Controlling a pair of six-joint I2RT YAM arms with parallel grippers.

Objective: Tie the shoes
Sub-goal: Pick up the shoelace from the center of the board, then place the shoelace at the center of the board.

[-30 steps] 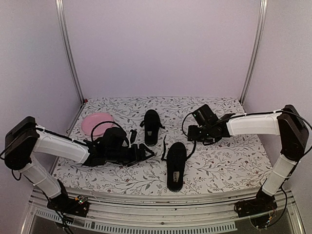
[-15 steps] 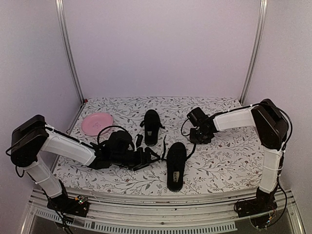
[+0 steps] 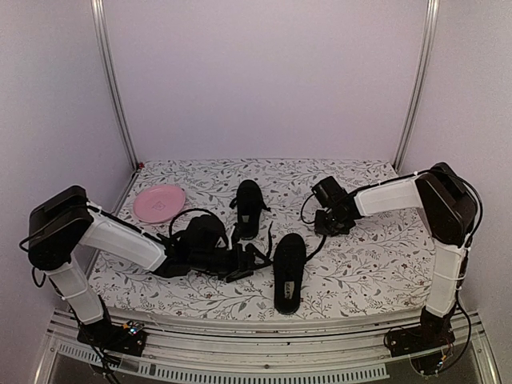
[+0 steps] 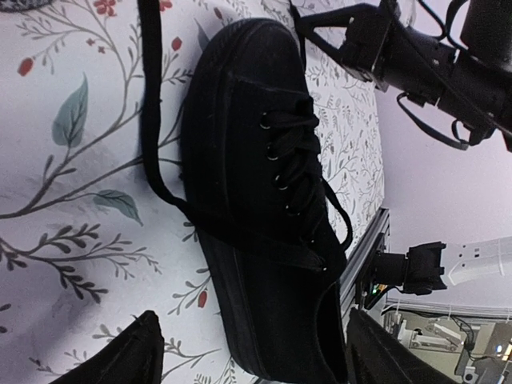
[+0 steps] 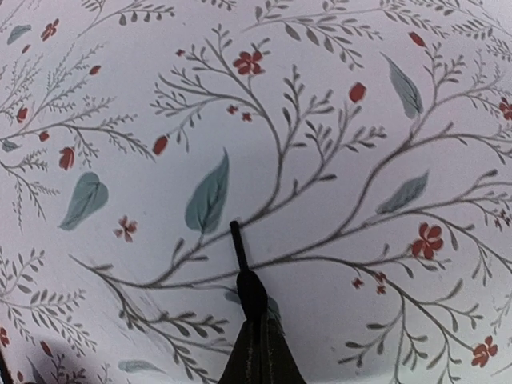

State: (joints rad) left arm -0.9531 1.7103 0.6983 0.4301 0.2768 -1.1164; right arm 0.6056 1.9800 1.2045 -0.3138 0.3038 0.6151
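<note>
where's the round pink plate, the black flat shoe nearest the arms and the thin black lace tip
round pink plate [image 3: 159,203]: top view, its centre
near black flat shoe [image 3: 289,272]: top view, its midsection
thin black lace tip [image 5: 238,246]: right wrist view, its stiff end

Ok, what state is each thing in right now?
Near all-black flat shoe: upright, untied, laces trailing.
Far all-black flat shoe: upright, looks untied.
Thin black lace: loose, one end pinched.
Round pink plate: empty.
Left pincer: open, holding nothing.
Right pincer: shut on that lace end.
</note>
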